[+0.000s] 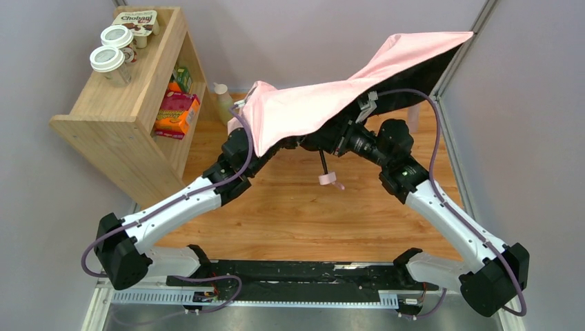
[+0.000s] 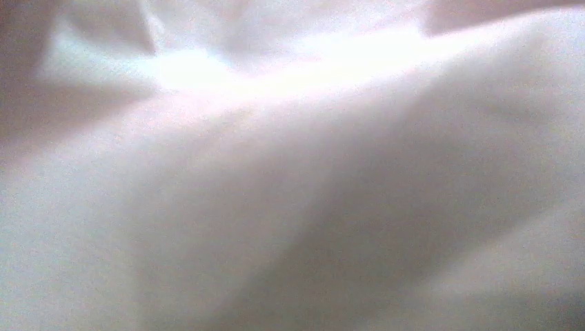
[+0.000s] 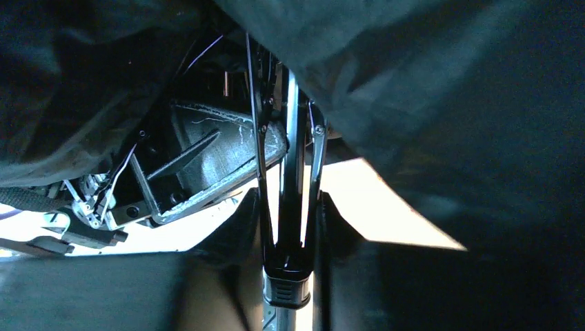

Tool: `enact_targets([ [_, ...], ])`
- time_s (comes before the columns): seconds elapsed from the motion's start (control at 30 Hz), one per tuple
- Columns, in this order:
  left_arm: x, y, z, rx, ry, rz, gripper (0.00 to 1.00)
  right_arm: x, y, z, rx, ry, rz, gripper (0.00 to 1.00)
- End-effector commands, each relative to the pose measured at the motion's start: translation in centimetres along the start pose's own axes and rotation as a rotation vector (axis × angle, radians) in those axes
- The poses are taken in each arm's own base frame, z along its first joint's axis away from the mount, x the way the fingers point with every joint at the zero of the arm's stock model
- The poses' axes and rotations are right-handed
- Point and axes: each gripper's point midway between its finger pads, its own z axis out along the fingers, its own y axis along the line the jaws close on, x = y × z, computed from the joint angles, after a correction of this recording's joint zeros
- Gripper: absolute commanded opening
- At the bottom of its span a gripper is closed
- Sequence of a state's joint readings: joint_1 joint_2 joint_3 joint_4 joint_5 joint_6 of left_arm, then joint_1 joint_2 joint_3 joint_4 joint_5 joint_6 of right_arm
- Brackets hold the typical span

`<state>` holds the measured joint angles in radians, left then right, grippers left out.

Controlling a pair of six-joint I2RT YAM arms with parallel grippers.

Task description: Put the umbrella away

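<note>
Progress looks slight: the umbrella [image 1: 310, 107] is neither collapsed nor stowed; its pink canopy [image 1: 407, 58] hangs half spread above the far middle of the desk [image 1: 290, 221], rising toward the far right corner, with the black underside showing on that side; it drapes over the left wrist and the right fingers, so neither set of fingers shows from above; the shaft [image 1: 322, 161] slants down from under the fabric to the handle [image 1: 326, 178], whose strap [image 1: 338, 185] hangs loose above the desk's middle. Left fingers are together, buried in fabric; the left wrist view is a pale pink blur, so what they pinch, if anything, I cannot tell. Right fingers are under the canopy by the shaft, which runs up the middle of that wrist's view with a thin strut on each side and a black collar [image 3: 288, 279] low down; those fingers are nearly closed, most likely clamped on the shaft. By my judgement nearly everything is left: close the canopy, shorten the shaft, wrap the fabric, fasten the strap, set the bundle away, perhaps on the shelf [image 1: 117, 117] at the far left corner, though where it belongs is not shown. Counted: one umbrella; two arms, left arm [image 1: 186, 200] and right arm [image 1: 441, 207]; one shelf; two lidded cups [image 1: 110, 61] and one yogurt pack [image 1: 141, 19] on its top; one bottle [image 1: 222, 102] beside it; the boxes inside are too crowded to count.
</note>
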<state>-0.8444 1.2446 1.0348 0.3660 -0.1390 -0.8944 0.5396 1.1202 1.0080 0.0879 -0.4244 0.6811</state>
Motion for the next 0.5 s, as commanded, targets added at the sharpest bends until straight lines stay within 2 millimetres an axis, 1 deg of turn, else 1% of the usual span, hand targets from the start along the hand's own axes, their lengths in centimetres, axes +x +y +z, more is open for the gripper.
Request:
enact_targets([
  [0.0, 2.0, -2.1, -2.2, 0.057, 0.147, 0.058, 0.29, -5.0, 1.0, -0.2, -0.013, -0.217, -0.002, 0.00],
  [0.03, 2.3, -1.4, -2.4, 0.021, 0.167, 0.058, 0.39, -5.0, 0.6, -0.4, 0.008, -0.229, 0.010, 0.00],
  [0.07, 1.8, -1.2, -2.6, 0.006, 0.156, 0.057, 0.56, -5.0, 0.1, -0.5, 0.036, -0.239, 0.028, 0.00],
  [0.1, 2.2, -0.5, -2.9, -0.016, 0.168, 0.059, 0.61, -5.2, -0.3, -0.7, 0.058, -0.254, 0.044, 0.00],
  [0.13, 1.8, -0.5, -3.3, -0.018, 0.155, 0.056, 0.66, -5.3, -0.6, -0.9, 0.075, -0.268, 0.065, 0.00],
  [0.17, 2.0, 0.0, -3.5, -0.029, 0.158, 0.042, 0.66, -5.5, -1.1, -1.1, 0.099, -0.289, 0.092, 0.00],
  [0.2, 1.8, -0.3, -4.0, -0.016, 0.154, 0.033, 0.66, -5.6, -1.4, -1.3, 0.117, -0.309, 0.113, 0.00],
  [0.23, 2.2, 0.4, -4.3, -0.023, 0.161, 0.022, 0.66, -5.9, -1.8, -1.5, 0.135, -0.335, 0.127, 0.00],
  [0.3, 2.5, 0.6, -5.0, -0.013, 0.175, -0.001, 0.67, -6.4, -2.7, -1.8, 0.176, -0.372, 0.139, 0.00],
  [0.33, 3.0, 0.5, -5.6, 0.005, 0.200, -0.004, 0.67, -6.6, -3.2, -1.9, 0.196, -0.386, 0.144, 0.00],
  [0.37, 2.9, 0.2, -6.0, 0.019, 0.202, -0.007, 0.67, -7.0, -3.6, -2.0, 0.215, -0.393, 0.148, 0.00],
  [0.4, 3.6, 0.3, -6.5, 0.032, 0.232, -0.002, 0.67, -7.1, -4.1, -2.0, 0.234, -0.388, 0.151, 0.00],
  [0.43, 3.8, 0.0, -7.2, 0.055, 0.253, 0.001, 0.67, -7.2, -4.5, -1.9, 0.237, -0.377, 0.142, 0.00],
  [0.47, 4.2, 0.2, -7.6, 0.061, 0.266, 0.020, 0.67, -7.4, -4.7, -1.9, 0.223, -0.367, 0.129, 0.00],
])
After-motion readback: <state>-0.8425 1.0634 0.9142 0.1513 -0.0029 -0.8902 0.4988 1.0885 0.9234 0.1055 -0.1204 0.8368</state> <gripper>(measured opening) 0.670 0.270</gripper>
